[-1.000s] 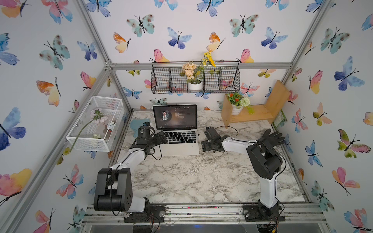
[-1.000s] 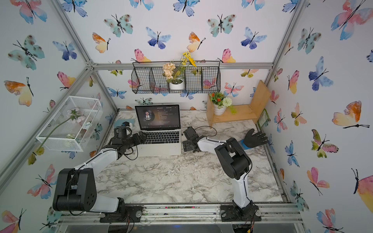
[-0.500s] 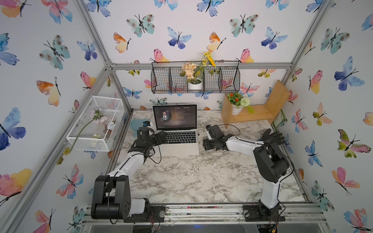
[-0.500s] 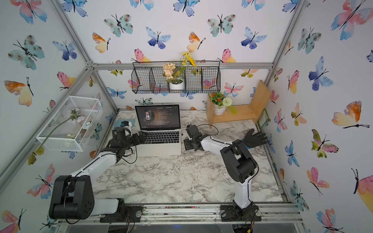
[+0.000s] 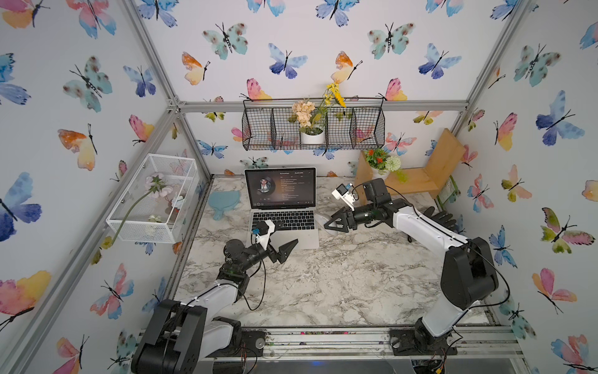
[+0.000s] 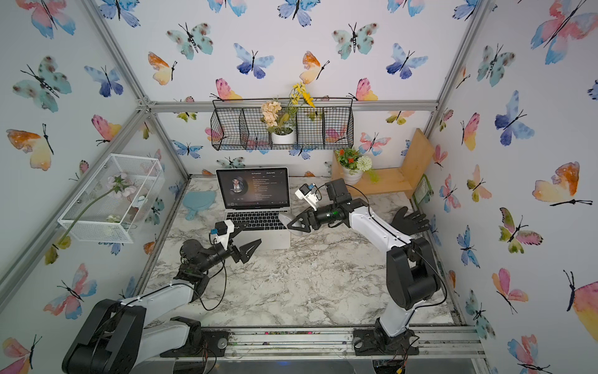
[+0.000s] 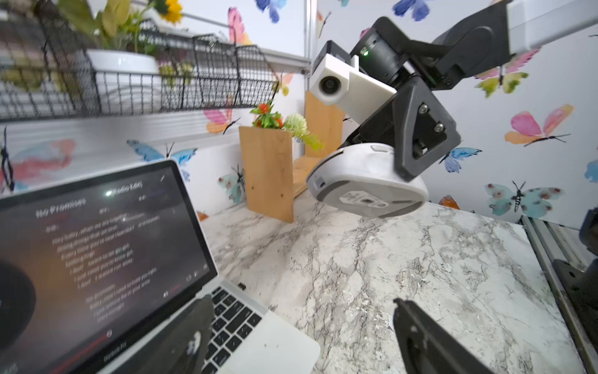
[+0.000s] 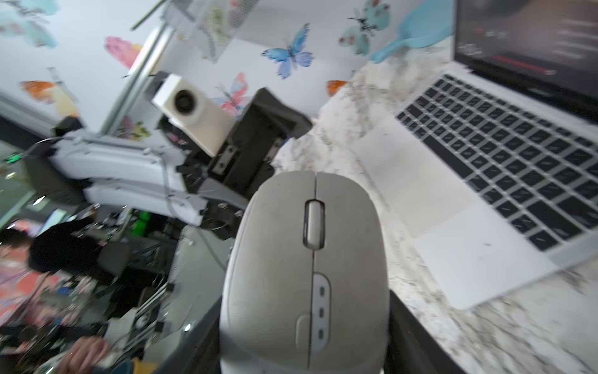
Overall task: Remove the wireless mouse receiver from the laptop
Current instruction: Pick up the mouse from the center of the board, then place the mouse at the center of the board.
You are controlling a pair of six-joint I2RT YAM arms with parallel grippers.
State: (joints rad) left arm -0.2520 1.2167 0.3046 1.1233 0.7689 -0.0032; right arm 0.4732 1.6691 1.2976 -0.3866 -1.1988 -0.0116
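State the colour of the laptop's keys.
The laptop's keys are black, clearest in the right wrist view.

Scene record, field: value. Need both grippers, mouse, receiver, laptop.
left gripper: open, empty, above the front of the laptop
right gripper: shut on the mouse, off the laptop's right side
mouse: grey, held clear of the table
receiver: dark stub in the laptop's right edge, plugged in, nothing touching it
laptop: open, screen lit, on the table
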